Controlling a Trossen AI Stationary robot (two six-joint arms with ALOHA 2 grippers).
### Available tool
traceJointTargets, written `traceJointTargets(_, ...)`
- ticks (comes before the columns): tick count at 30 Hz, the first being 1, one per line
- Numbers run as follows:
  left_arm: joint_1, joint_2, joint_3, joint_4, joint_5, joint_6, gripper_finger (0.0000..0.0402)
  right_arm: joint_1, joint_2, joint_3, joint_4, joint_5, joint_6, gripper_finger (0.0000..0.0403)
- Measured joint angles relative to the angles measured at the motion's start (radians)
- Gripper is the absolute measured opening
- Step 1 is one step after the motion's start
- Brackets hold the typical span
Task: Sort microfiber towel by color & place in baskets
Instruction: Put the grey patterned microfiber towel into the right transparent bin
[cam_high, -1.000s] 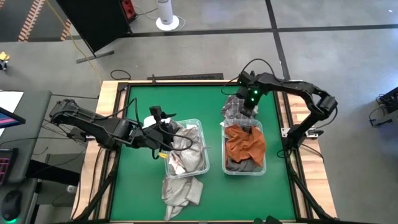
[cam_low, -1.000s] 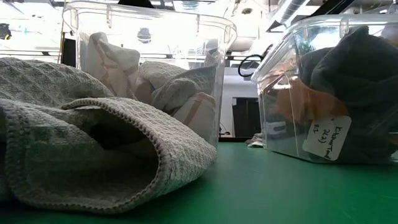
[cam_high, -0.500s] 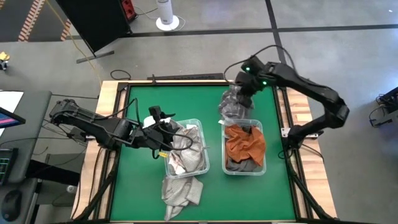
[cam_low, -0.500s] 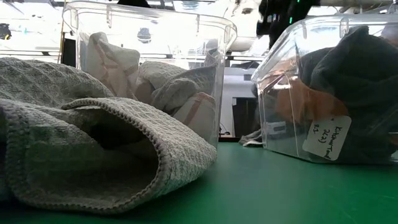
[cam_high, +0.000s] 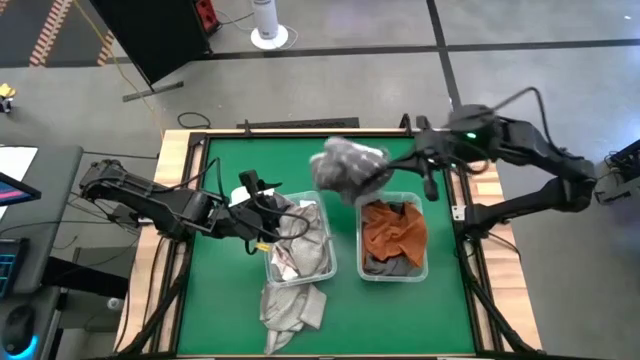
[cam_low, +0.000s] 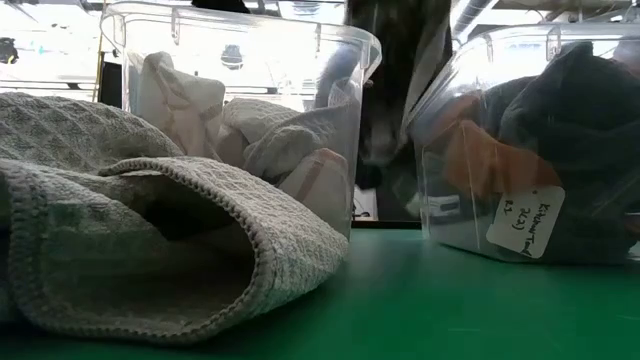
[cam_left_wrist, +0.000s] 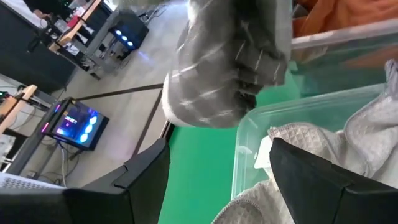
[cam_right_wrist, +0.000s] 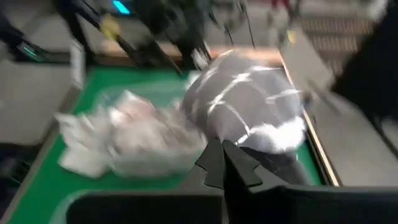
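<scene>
Right gripper (cam_right_wrist: 225, 163) of mine is clamped on a grey striped towel (cam_high: 345, 165) (blurred), hanging above the green table (cam_high: 225, 170) between both baskets (cam_high: 299, 252); my left gripper (cam_left_wrist: 217, 180) gapes beside the left one.

White fan base (cam_high: 268, 36) — glowing monitor (cam_left_wrist: 73, 122) beyond.

You have two clear baskets side by side: the left basket (cam_high: 300, 250) holds pale towels, the right basket (cam_high: 393, 240) an orange towel (cam_high: 392, 230) over dark ones. A grey striped towel (cam_high: 345, 165) hangs lifted behind them; a light waffle towel (cam_high: 292, 305) lies crumpled in front.
</scene>
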Motion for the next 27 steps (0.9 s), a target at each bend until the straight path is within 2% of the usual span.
traceJointTargets(5, 0.0, 0.0, 0.0, 0.037, 0.0, -0.029, 0.0265, 0.132, -0.047, 0.0, 0.121, 0.0, 0.012, 0.0017)
traceJointTargets(9, -0.015, 0.0, 0.0, 0.04, 0.0, -0.055, 0.0265, 0.213, -0.07, 0.0, 0.131, 0.0, 0.045, 0.0017)
traceJointTargets(14, -0.046, 0.0, 0.0, 0.036, 0.0, -0.078, 0.0265, 0.272, -0.111, 0.0, 0.026, 0.001, 0.11, 0.0017)
traceJointTargets(20, -0.057, 0.0, 0.0, 0.04, 0.0, -0.094, 0.0265, 0.274, -0.176, 0.0, -0.047, 0.002, 0.157, 0.0017)
traceJointTargets(27, -0.041, 0.0, 0.0, 0.114, 0.0, -0.083, 0.0265, 0.274, -0.196, 0.0, -0.236, 0.0, 0.268, 0.0017)
